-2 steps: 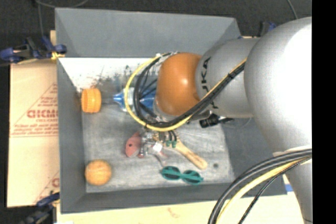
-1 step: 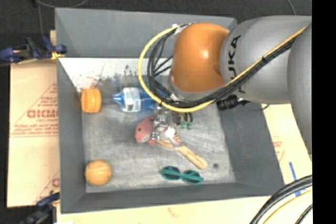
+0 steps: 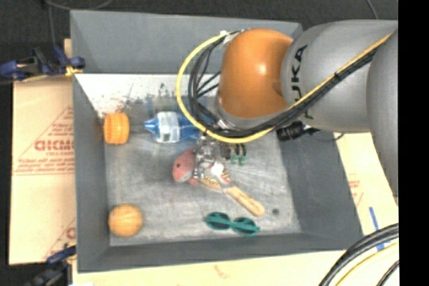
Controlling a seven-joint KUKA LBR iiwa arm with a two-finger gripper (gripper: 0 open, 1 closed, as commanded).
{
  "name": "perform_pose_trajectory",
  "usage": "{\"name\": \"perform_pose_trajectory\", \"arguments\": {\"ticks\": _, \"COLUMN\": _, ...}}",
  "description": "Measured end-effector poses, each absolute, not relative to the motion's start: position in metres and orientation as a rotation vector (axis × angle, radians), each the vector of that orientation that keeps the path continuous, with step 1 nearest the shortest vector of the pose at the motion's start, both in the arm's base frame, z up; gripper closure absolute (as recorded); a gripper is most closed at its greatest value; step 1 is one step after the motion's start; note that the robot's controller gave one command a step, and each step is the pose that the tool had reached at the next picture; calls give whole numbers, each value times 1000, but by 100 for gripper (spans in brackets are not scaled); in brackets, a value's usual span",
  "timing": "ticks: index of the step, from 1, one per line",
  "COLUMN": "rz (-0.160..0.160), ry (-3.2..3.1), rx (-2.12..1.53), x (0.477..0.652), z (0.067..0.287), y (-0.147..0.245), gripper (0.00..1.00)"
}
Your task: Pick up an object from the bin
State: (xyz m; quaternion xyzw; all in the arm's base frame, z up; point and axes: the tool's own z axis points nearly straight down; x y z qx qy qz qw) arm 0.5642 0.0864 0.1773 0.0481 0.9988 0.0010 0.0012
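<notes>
Grey metal bin [image 3: 154, 201]: holds a few loose things, scattered rather than heaped.
Arm [image 3: 335, 77]: reaches in over the bottle's right side, and its orange cover sits above the bottle's right end.
Blue bottle [image 3: 166, 127]: lies on its side and serves as the landmark for the rest.
Wooden-handled tool [image 3: 242, 198]: lies below and right of the bottle, its handle slanting away from it.
Green piece [image 3: 231, 223]: two flat loops, well below the bottle and to its right.
Orange ball [image 3: 125, 220]: well below the bottle and to its left.
Orange cylinder [image 3: 116, 128]: near the bottle's left end.
Pink lump [image 3: 181, 169]: just below the bottle, touching or nearly touching the tool's head.
Gripper [image 3: 209, 163]: low, just below the bottle's right end, over the spot where lump and tool meet. I cannot tell whether it is open or closed.
Likely target: the lump or the tool's head. I cannot tell which.
Doing it well: centre on one thing only, close fully, then lift straight up so the neighbour is not dragged.
Hard to see: the arm covers the bottle's right end, and the tool's head is a blur of parts.
</notes>
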Motion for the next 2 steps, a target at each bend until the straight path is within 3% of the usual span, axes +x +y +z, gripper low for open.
{"name": "perform_pose_trajectory", "arguments": {"ticks": 1, "rz": 2, "ry": 3138, "rx": 152, "x": 561, "z": 180, "y": 87, "gripper": 100}}
{"name": "perform_pose_trajectory", "arguments": {"ticks": 2, "rz": -1, "ry": 3139, "rx": 131, "x": 562, "z": 216, "y": 90, "gripper": 100}}
